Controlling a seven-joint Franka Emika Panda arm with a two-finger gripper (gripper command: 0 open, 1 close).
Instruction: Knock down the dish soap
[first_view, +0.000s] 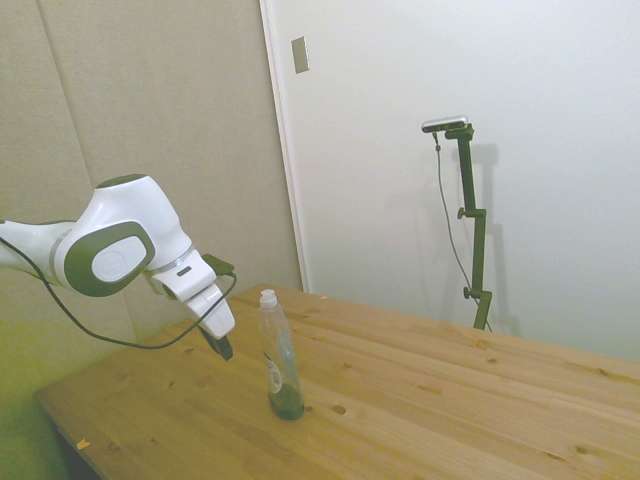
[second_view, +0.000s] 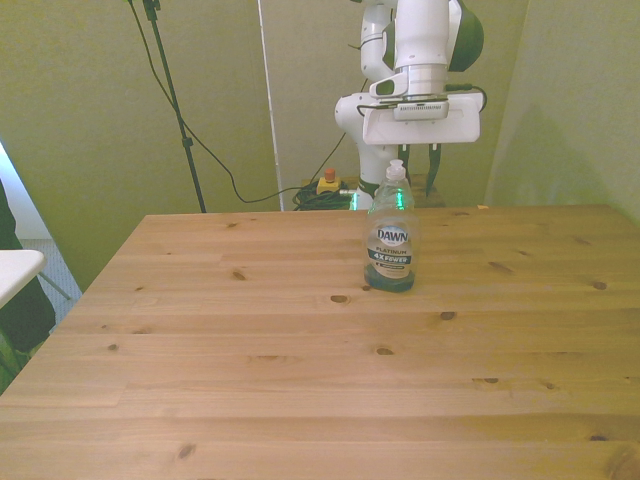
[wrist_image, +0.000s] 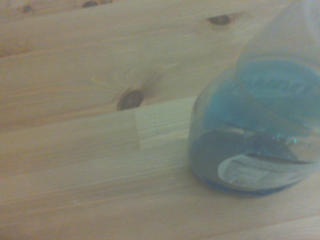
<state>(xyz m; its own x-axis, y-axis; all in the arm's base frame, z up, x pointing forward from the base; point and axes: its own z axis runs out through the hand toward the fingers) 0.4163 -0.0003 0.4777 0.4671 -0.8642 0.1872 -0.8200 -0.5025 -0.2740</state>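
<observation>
The dish soap (first_view: 280, 360) stands upright on the wooden table (first_view: 450, 400), a slim clear bottle with a white cap and dark green liquid at its base. The front view shows the bottle (second_view: 391, 245) near the table's far middle, its label facing the camera. My gripper (first_view: 222, 346) hangs just behind the bottle, on the arm's side, a little above the tabletop and at about the bottle's mid-height, not touching it. Its dark fingers look shut with nothing between them. From the front, the gripper (second_view: 430, 180) shows just past the bottle's cap. The wrist view shows the bottle's base (wrist_image: 250, 150) close by.
The table (second_view: 250, 350) stretches wide on every side of the bottle. Behind its far edge, cables and a yellow box with a red button (second_view: 327, 182) lie on a raised stand by the arm's base. A white surface (second_view: 15, 270) juts in at the front view's left edge.
</observation>
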